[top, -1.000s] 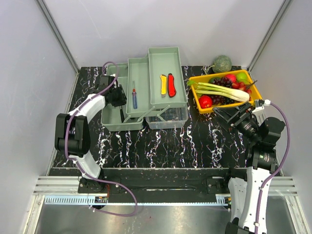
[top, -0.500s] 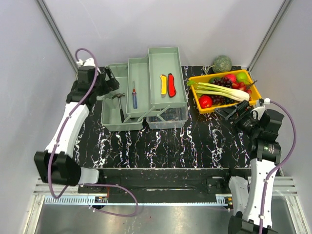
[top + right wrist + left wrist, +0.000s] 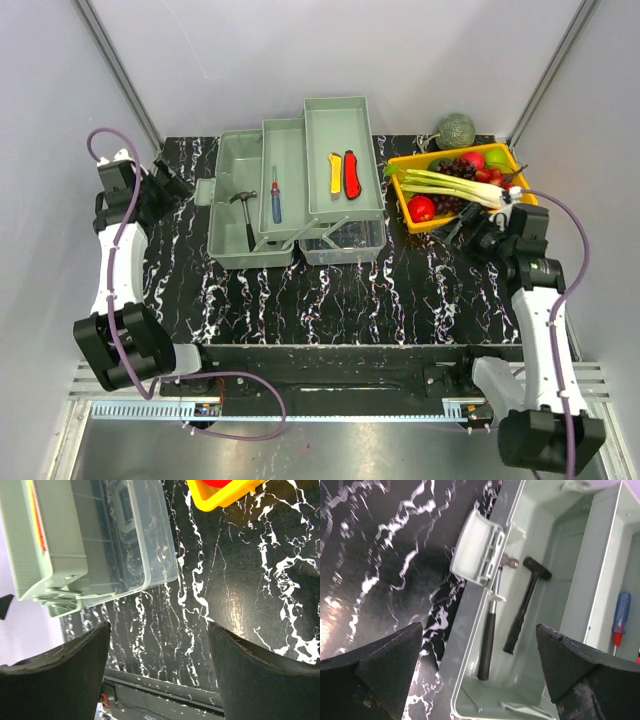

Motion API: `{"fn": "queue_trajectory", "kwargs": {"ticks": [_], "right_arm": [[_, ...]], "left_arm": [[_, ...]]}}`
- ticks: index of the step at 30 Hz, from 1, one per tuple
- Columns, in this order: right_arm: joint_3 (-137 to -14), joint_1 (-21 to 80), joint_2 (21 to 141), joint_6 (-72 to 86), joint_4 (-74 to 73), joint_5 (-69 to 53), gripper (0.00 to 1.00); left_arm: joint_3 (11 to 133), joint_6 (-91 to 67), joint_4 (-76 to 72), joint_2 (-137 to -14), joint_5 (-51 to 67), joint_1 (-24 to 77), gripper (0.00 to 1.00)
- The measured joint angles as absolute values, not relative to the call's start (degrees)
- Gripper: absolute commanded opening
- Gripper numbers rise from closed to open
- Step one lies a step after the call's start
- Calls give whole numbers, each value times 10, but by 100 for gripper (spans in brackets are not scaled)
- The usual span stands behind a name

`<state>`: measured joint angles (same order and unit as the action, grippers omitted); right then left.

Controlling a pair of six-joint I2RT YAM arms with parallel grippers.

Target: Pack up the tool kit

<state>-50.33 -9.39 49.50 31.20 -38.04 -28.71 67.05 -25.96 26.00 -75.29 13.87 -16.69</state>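
The toolbox stands open at the back of the desk, trays fanned out: hammer in the left bin, screwdriver in the middle tray, yellow knife and red knife side by side in the top tray. The left gripper hangs off the box's left end (fingers spread, nothing between them); the right gripper, likewise spread and empty, sits near the yellow tray

Table black, marbled | on it — toolbox left-centre, yellow tray right, green melon behind tray
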Motion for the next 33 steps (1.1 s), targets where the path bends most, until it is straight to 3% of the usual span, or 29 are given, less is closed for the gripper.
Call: {"fn": "queue_trajectory", "kwargs": {"ticks": [6,11,15,33], "right_arm": [[-518,39,571,293,-331,-189,79],[-518,56,613,271,-272,-156,62],[-518,99,650,246,-229,-149,55],[-521,183,816,200,-112,-98,40]], "left_arm": [[632,-270,249,-759,208,-176,99],[622,-271,217,-759,236,-176,99],[606,-277,206,-761,265,-176,99],[603,-286,198,-766,303,-176,99]]}}
